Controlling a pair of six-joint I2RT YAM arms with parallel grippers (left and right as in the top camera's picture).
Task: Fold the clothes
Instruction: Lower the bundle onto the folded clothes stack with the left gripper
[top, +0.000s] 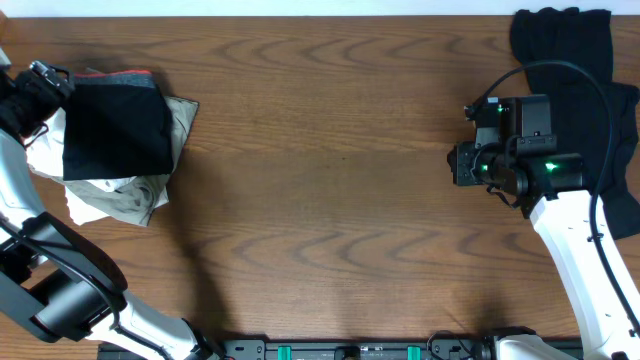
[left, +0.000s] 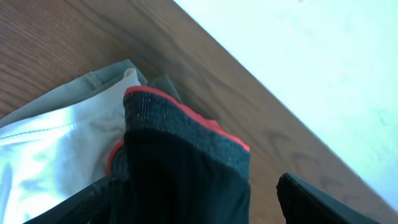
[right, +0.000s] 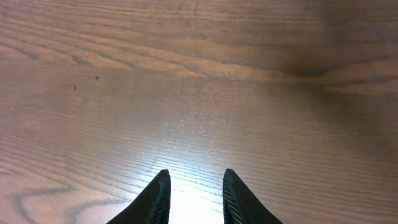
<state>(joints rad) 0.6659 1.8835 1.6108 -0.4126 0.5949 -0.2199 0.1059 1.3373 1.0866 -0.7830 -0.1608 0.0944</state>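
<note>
left gripper (left: 194, 182) spread wide, straddling folded leggings (top: 115, 125) (one finger clear of the cloth); leggings sit on pale garments (top: 110, 200), table (top: 330, 170) left; right gripper (right: 196, 177) narrowly parted, holding nothing; dark clothes (top: 585, 100) far right

Brown wood-grain table (top: 330, 170); beyond its far edge, a pale surface (left: 323, 56), perhaps floor.

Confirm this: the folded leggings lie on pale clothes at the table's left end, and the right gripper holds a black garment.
Wrong on one point: the right gripper holds nothing; the right wrist view shows only bare table between its fingers. The leggings do lie folded on the pale clothes.
</note>
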